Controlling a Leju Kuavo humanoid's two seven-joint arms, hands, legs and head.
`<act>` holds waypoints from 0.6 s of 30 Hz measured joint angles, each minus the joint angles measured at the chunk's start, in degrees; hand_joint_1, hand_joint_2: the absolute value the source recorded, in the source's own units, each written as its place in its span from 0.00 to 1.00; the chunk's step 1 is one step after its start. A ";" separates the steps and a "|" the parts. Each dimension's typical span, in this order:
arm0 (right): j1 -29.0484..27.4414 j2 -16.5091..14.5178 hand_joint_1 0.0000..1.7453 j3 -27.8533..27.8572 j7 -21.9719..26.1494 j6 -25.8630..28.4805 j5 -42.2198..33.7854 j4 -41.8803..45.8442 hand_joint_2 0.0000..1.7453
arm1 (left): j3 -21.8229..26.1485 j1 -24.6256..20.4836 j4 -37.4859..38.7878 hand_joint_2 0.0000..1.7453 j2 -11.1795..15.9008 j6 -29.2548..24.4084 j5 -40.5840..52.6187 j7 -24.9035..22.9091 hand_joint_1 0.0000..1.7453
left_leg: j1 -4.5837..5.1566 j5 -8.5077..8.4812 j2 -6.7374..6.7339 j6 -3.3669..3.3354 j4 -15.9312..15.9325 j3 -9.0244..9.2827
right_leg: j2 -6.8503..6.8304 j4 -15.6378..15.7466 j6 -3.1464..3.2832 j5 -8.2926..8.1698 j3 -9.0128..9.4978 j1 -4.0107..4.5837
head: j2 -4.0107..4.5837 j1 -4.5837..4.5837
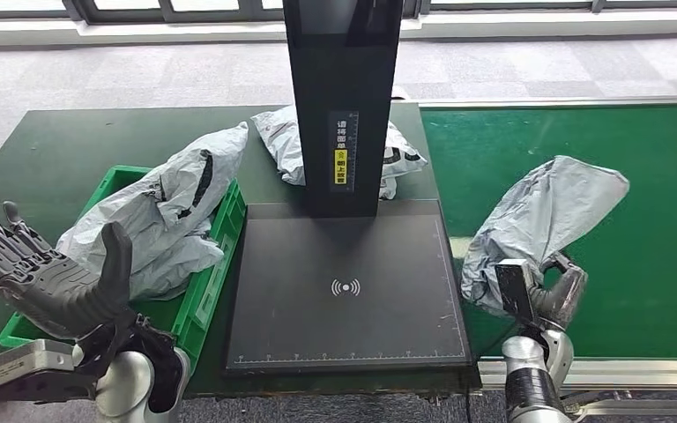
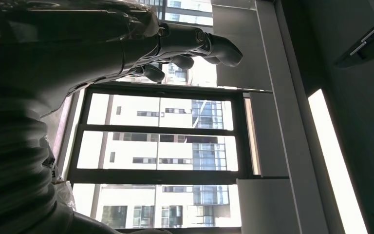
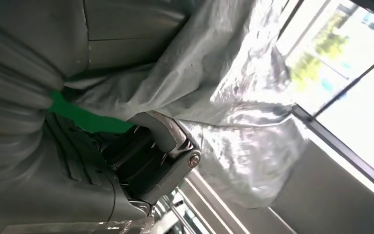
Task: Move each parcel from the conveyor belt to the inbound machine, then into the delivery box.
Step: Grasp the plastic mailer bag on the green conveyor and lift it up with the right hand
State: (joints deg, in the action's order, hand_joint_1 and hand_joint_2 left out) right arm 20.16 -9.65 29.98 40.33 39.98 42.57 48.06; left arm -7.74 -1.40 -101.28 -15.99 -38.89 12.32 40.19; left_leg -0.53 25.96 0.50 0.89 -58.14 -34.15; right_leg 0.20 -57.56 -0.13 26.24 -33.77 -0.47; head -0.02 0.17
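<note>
The left hand [image 1: 48, 273] is held up at the green crate [image 1: 220, 256]. Its fingers are spread wide and it holds nothing. It looks hard and ribbed, made of dark grey plastic.

The crate is the delivery box, I think. It is stiff green plastic with straight walls. 1 grey mailer bag [image 1: 163, 211] already lies in it. The bag is thin, shiny and full of creases, and it sticks up over the crate rim. It could slide out if something bumps it.

Next comes the inbound machine [image 1: 348, 291]. Its plate is flat, black and smooth, with a small white wave mark in the middle. A tall black post [image 1: 344, 97] stands at the back. Behind the post lies another grey bag [image 1: 286, 141], soft and crumpled.

On the right is the green conveyor belt [image 1: 617, 264], flat and a bit fuzzy looking. The right hand [image 1: 546, 291] pinches a grey parcel bag [image 1: 538, 220] by its lower part, and the bag stands up above the belt edge. It is floppy and slippery, like a plastic sack. In the right wrist view the thumb [image 3: 163, 131] presses into the shiny folds of the bag.

The grip looks small. The bag could slip out on the way to the plate, or flop and catch on the plate edge or the post.
</note>
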 joint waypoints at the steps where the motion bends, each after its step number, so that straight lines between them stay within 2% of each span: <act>1: -1.15 -1.12 1.00 -0.42 0.00 0.10 0.56 4.10 1.00 | 0.01 -0.01 0.10 1.00 -0.01 0.03 0.10 -0.01 0.00 | 0.00 0.01 -0.03 0.01 0.00 0.01 | 0.03 0.00 0.01 0.00 -0.02 0.01 | 0.00 0.00; 5: -4.53 -4.60 1.00 -1.76 -0.03 0.18 1.56 16.17 1.00 | 0.01 -0.06 0.49 1.00 -0.03 0.13 0.28 -0.01 0.00 | 0.00 0.02 -0.03 0.03 0.00 0.00 | 0.01 0.00 0.03 0.05 -0.03 0.02 | 0.00 0.00; 11: -9.28 -7.90 1.00 -5.18 -0.03 0.17 4.06 31.15 1.00 | 0.02 -0.10 0.82 1.00 -0.05 0.39 0.44 -0.02 0.00 | 0.00 0.04 -0.05 0.01 0.00 -0.01 | 0.02 0.00 0.03 0.06 -0.04 -0.02 | 0.00 -0.01; 18: -11.15 -8.60 1.00 -10.03 -0.07 0.17 4.46 41.20 1.00 | 0.02 -0.12 0.88 1.00 -0.05 0.63 0.71 -0.01 0.00 | 0.00 0.05 -0.09 -0.01 0.00 -0.01 | 0.05 0.00 0.03 0.06 -0.05 -0.04 | 0.00 -0.01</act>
State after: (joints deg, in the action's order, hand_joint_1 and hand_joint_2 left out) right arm 9.01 -18.25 19.95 40.26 40.15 47.03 89.26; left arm -7.72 -1.52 -100.41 -16.04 -38.25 13.03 40.18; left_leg -0.54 26.01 0.42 0.88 -58.14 -34.16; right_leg 0.25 -57.56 -0.10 26.30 -33.81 -0.51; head -0.02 0.16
